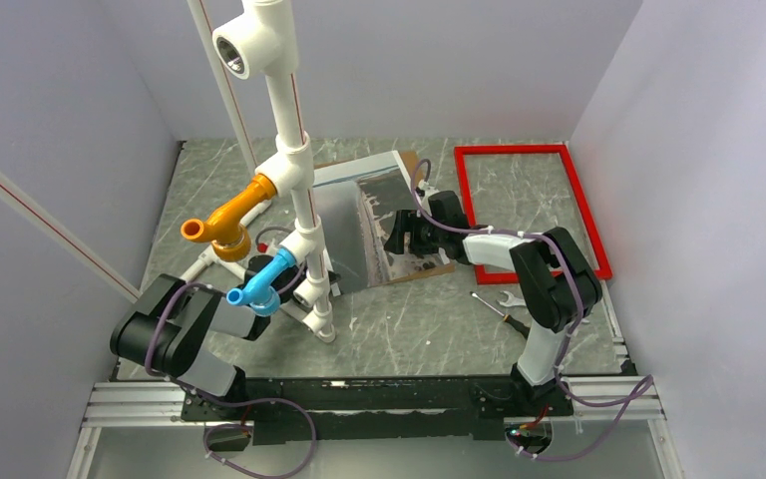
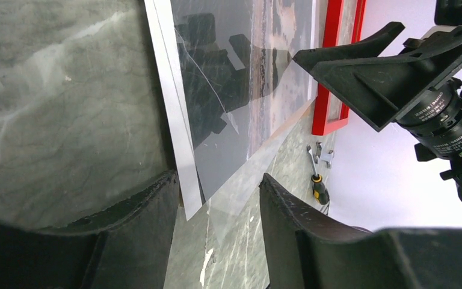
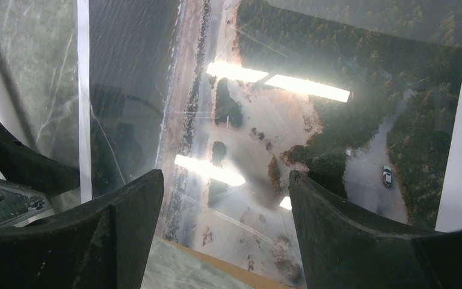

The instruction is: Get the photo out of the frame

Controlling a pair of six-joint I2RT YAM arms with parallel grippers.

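Overhead view: grey marble-look table (image 1: pixel 409 329) w/ two robot arms mounted at near edge. The frame (image 1: pixel 509 150), thin and bright red, lies flat at far right; bare tabletop shows through its opening. The photo (image 1: pixel 354 225) is out of it, lying flat mid-table, close beside the frame and to its left. It's a grey & dark landscape print w/ pale border, resting on a brown backing board (image 1: pixel 437 269) that peeks out at the near-right and far corners.

A tall white PVC pipe stand (image 1: pixel 294 110) rises at centre-left and hides part of the photo's left side. It carries an orange fitting (image 1: pixel 234 210) and a blue fitting (image 1: pixel 264 281).

Right gripper (image 3: pixel 224 177) hovers over the photo's right part, fingers apart and holding nothing. Its wrist cam looks straight down on the print, w/ bright glare streaks. Left gripper (image 2: pixel 218 177) sits low at the photo's near-left corner, fingers also apart, that corner between them. In the left wrist view a clear sheet (image 2: pixel 240 186) lies over the photo, its corner jutting past the pale border.

Near right on the table, just beside each other: a wrench (image 1: pixel 494 297) and a screwdriver (image 1: pixel 512 319) w/ dark handle.
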